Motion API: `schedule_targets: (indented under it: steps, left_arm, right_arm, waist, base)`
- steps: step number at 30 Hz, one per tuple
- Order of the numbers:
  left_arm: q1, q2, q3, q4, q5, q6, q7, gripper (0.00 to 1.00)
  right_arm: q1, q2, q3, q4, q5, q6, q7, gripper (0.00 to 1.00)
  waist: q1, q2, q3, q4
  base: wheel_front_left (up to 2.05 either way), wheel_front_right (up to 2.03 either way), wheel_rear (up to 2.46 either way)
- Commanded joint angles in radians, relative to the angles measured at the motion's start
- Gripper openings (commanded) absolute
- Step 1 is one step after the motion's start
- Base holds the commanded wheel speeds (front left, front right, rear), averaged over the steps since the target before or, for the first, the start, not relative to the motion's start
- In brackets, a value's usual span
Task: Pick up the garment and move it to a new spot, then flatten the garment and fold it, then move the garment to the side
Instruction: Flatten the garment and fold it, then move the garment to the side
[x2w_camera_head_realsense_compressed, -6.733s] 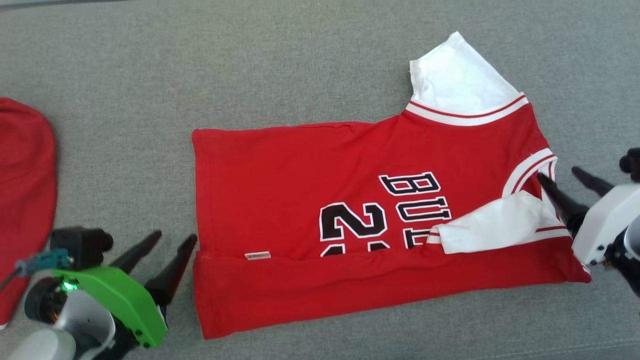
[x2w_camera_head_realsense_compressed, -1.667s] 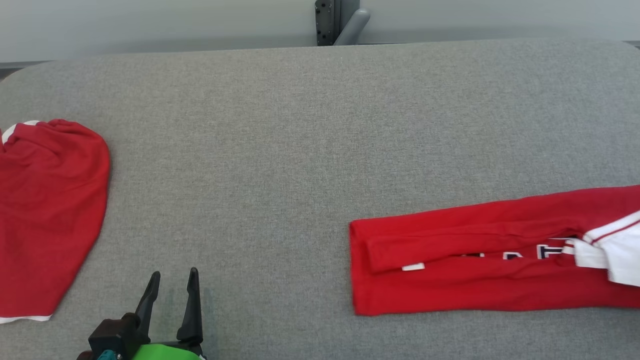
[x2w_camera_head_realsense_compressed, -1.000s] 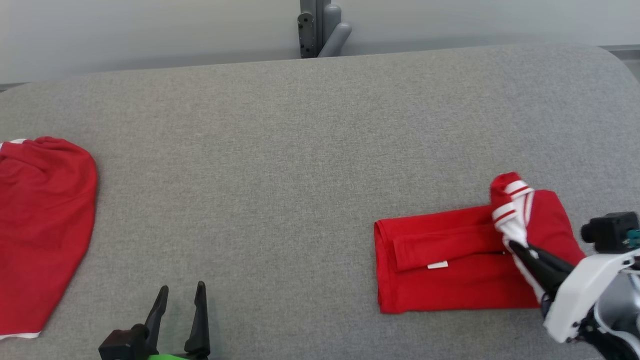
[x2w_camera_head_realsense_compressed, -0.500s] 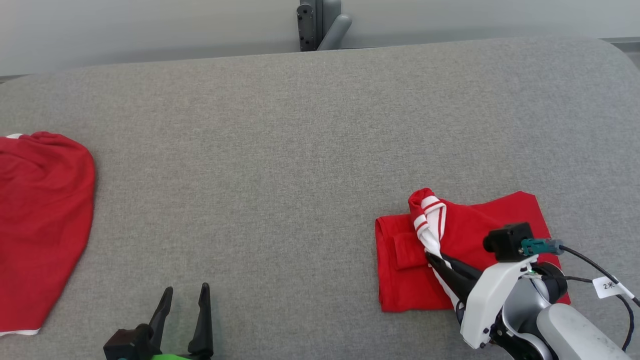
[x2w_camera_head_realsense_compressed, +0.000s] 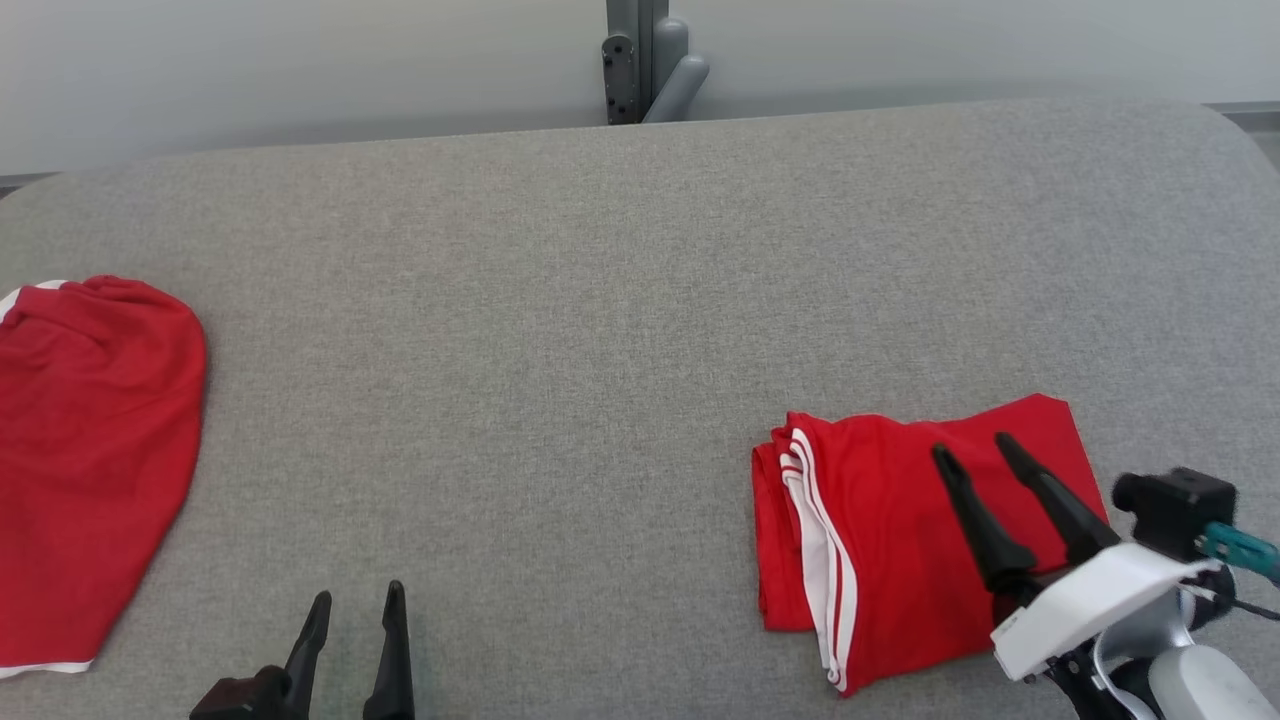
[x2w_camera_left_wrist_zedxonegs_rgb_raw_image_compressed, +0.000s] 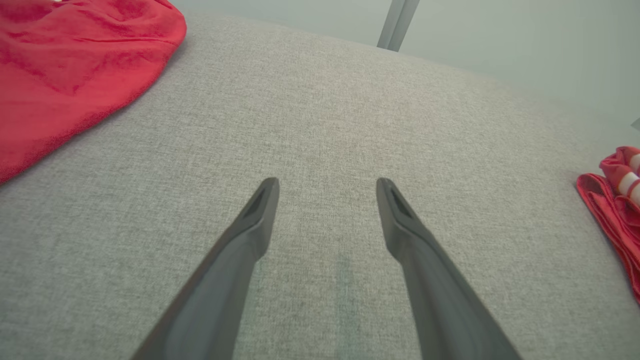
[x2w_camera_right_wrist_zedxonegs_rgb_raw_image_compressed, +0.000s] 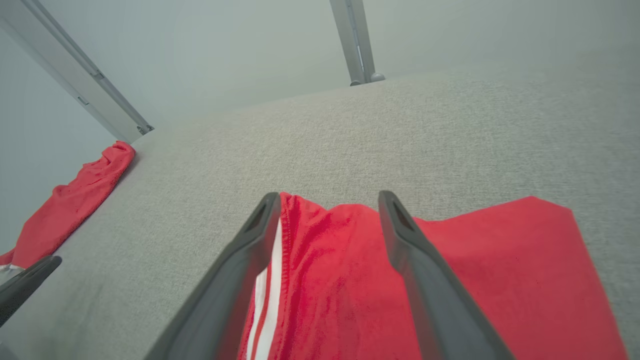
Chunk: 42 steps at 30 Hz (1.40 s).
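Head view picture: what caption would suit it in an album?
Open right gripper poised over a folded red jersey on the grey surface, another red garment lying far left.

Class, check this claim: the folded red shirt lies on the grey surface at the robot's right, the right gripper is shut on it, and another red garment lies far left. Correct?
Not quite. The right gripper is open: the right wrist view shows its fingers spread apart over the folded red shirt, gripping nothing. The rest holds.
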Motion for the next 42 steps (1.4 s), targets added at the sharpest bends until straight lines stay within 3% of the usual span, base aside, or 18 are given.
schedule_targets:
  steps: [1,5,10,14,21,31,37,41,42]
  left_arm:
    - [0.024,0.001,0.005,-0.008,-0.009,0.007,-0.003,1.0]
    - [0.045,0.001,-0.003,-0.028,-0.02,0.01,-0.003,1.0]
    - [0.062,0.001,-0.008,-0.039,-0.03,0.016,-0.003,1.0]
    - [0.071,0.001,-0.018,-0.044,-0.038,0.017,-0.003,1.0]
    - [0.077,0.001,-0.033,-0.052,-0.047,0.027,-0.003,1.0]
    - [0.076,0.001,-0.037,-0.054,-0.051,0.033,-0.003,1.0]
    - [0.057,0.001,-0.031,-0.056,-0.037,0.029,-0.003,1.0]
    - [0.042,0.001,-0.023,-0.061,-0.034,0.024,-0.003,1.0]
    - [0.042,0.001,-0.023,-0.061,-0.034,0.024,-0.003,1.0]
  right_arm:
    - [0.037,0.01,-0.034,-0.013,-0.017,0.0,-0.031,1.0]
    - [0.141,0.058,-0.208,0.002,-0.127,0.0,-0.164,1.0]
    - [0.196,0.1,-0.319,0.081,-0.268,0.0,-0.269,1.0]
    - [0.212,0.131,-0.401,0.131,-0.368,0.0,-0.294,1.0]
    - [0.249,0.207,-0.539,0.096,-0.445,0.0,-0.294,1.0]
    - [0.233,0.227,-0.506,0.185,-0.387,0.0,-0.294,1.0]
    - [0.151,0.113,-0.357,0.302,-0.262,0.0,-0.289,1.0]
    - [0.082,0.009,-0.265,0.33,-0.172,0.0,-0.202,1.0]
    - [0.082,0.009,-0.265,0.33,-0.172,0.0,-0.202,1.0]
  waist:
    - [0.0,0.0,-0.019,-0.002]
    - [0.0,0.0,-0.049,-0.007]
    - [0.0,0.0,-0.084,-0.008]
    - [0.0,0.0,-0.105,-0.005]
    - [0.0,0.0,-0.119,0.006]
    - [0.0,0.0,-0.105,0.003]
    - [0.0,0.0,-0.078,-0.014]
    - [0.0,0.0,-0.061,-0.021]
    - [0.0,0.0,-0.061,-0.021]
  base:
    - [0.0,0.0,0.0]
    - [0.0,0.0,0.0]
    - [0.0,0.0,0.0]
    - [0.0,0.0,0.0]
    - [0.0,0.0,0.0]
    - [0.0,0.0,0.0]
    - [0.0,0.0,0.0]
    - [0.0,0.0,0.0]
    - [0.0,0.0,0.0]
